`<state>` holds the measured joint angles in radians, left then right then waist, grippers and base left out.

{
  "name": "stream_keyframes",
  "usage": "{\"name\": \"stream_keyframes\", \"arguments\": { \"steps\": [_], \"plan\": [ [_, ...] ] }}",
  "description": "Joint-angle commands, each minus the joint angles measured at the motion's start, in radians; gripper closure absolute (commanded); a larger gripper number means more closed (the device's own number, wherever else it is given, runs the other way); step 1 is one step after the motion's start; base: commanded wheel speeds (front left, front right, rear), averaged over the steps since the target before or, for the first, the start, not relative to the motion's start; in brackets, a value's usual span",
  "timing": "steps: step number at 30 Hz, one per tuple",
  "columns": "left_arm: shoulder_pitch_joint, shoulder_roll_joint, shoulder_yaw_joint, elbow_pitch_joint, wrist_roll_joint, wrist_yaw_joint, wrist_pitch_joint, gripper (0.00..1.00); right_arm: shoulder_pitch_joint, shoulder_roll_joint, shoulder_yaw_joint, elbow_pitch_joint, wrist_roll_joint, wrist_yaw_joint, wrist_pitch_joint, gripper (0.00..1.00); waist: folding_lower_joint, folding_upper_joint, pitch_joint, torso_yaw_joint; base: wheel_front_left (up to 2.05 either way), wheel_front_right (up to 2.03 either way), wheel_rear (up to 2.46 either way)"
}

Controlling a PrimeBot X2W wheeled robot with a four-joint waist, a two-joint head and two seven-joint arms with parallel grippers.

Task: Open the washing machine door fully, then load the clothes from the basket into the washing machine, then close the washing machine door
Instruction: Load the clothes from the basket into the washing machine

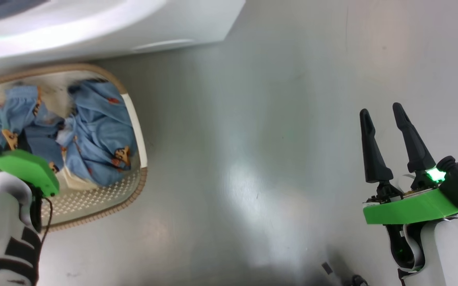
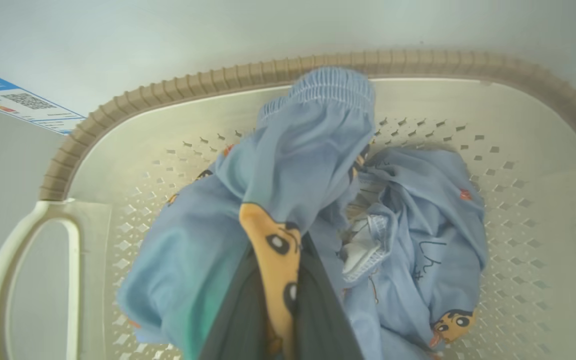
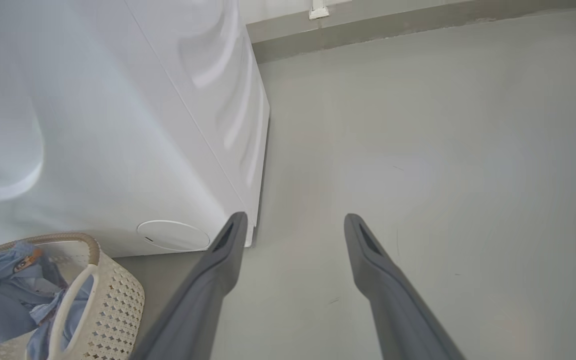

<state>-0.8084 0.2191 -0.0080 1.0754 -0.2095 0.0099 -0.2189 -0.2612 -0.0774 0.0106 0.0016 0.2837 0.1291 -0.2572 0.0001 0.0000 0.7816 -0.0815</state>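
The cream basket (image 1: 105,194) stands on the floor against the white washing machine (image 1: 133,24), with light blue clothes (image 1: 98,131) inside. In the left wrist view my left gripper (image 2: 280,260) is shut on one blue garment (image 2: 313,150), which rises bunched above the basket floor with an orange patch between the fingers. A second garment (image 2: 428,210) lies crumpled beside it in the basket (image 2: 168,95). My right gripper (image 1: 381,110) hovers open over bare floor at the right, holding nothing. The washing machine door is only partly in view.
The machine's small round white flap (image 3: 173,235) sits low on its front, just above the basket (image 3: 113,300). A blue energy sticker (image 2: 13,102) shows on the machine. Grey floor (image 1: 253,159) stretches between the basket and my right arm, to a wall base (image 3: 418,25).
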Motion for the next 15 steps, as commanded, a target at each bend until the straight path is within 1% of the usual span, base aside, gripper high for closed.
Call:
{"name": "stream_keyframes", "arguments": {
  "steps": [1,5,8,15],
  "plan": [
    [0.056,0.040,0.025,-0.025,-0.009,-0.003,-0.020,1.00,0.047,-0.007,0.024,-0.015,-0.006,0.002,-0.005,0.00,-0.0001,0.0000,-0.070,0.021,0.00,0.00,0.00],
    [0.102,0.029,0.026,-0.075,-0.014,-0.005,-0.037,1.00,0.058,-0.012,0.028,-0.008,-0.008,0.002,-0.005,0.00,-0.0001,0.0000,-0.119,0.030,0.00,0.00,0.00],
    [0.146,0.018,0.030,-0.141,-0.017,-0.006,-0.042,1.00,0.067,-0.013,0.031,0.000,-0.008,0.002,-0.005,0.00,-0.0001,0.0000,-0.158,0.037,0.00,0.00,0.00],
    [0.291,-0.017,0.046,-0.391,-0.008,0.007,-0.043,1.00,0.089,-0.017,0.038,0.014,-0.013,0.002,-0.005,0.00,-0.0001,0.0000,-0.261,0.049,0.00,0.00,0.00]
  ]
}}
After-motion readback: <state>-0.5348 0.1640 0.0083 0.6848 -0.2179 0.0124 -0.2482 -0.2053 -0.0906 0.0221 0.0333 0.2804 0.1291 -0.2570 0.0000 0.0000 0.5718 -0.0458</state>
